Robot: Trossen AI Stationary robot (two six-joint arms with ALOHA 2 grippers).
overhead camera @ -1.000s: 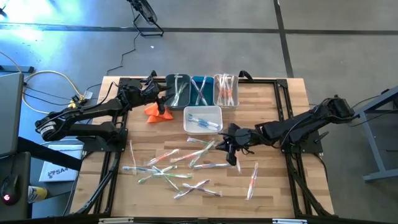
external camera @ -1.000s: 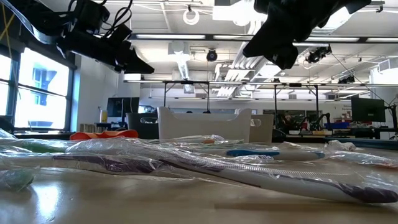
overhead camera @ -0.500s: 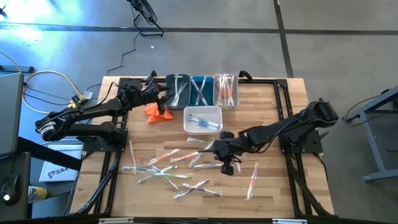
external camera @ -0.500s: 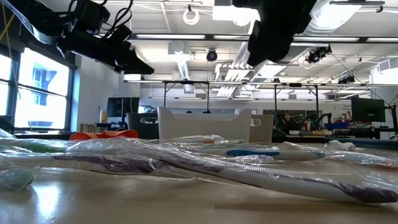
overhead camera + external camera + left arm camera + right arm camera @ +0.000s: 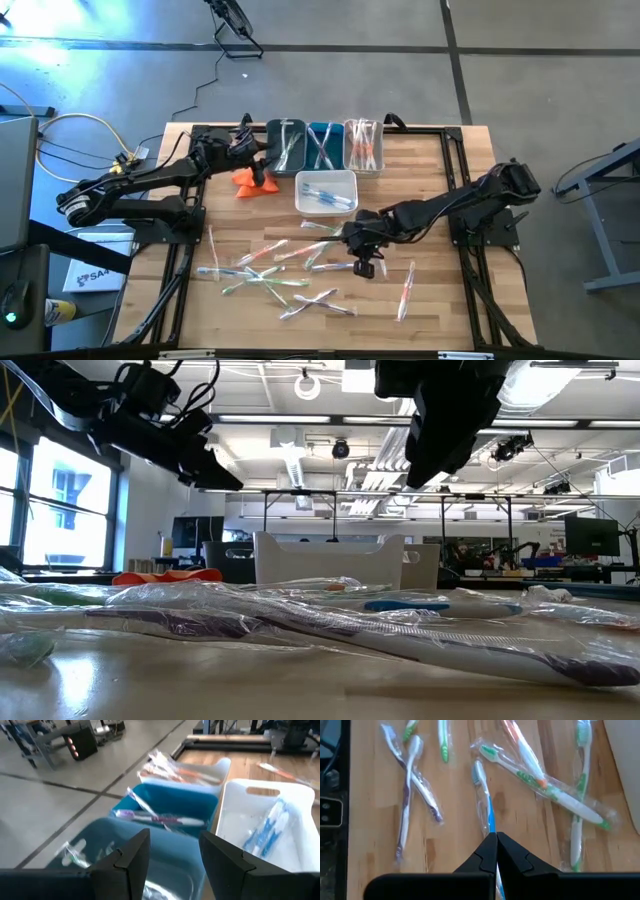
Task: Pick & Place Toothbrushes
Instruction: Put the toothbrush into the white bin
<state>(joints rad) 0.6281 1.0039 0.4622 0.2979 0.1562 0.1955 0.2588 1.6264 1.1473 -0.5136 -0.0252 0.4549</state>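
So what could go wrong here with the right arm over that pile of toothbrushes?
The right gripper is shut above a blue toothbrush in a clear wrapper. If it descends like this, it would likely push the brush rather than grasp it. Neighbouring toothbrushes overlap, such as the green and white one, so a grab could drag or lift a second wrapper. The left gripper, open over the bins, looks clear of that area.
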